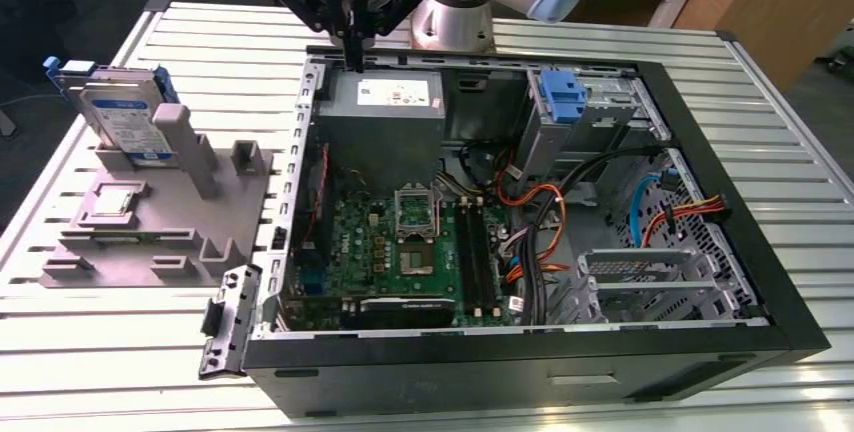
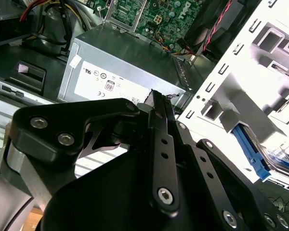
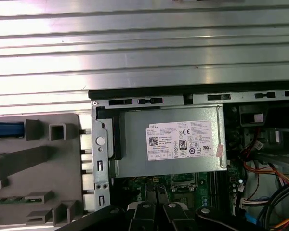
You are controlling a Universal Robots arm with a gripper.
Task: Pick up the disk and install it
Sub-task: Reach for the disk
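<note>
The pincer (image 1: 355, 60) hangs with its fingers drawn narrow and nothing between them. Its tips are just above the power supply (image 1: 387, 100) in a corner of the open computer case (image 1: 534, 362). The disk (image 1: 118, 112) stands on edge in the grey stand (image 1: 134, 242) on the table (image 1: 80, 337). It is outside the case, toward the exterior view's left and well apart from the pincer. In the second wrist view the fingers (image 2: 161, 144) lie pressed together.
</note>
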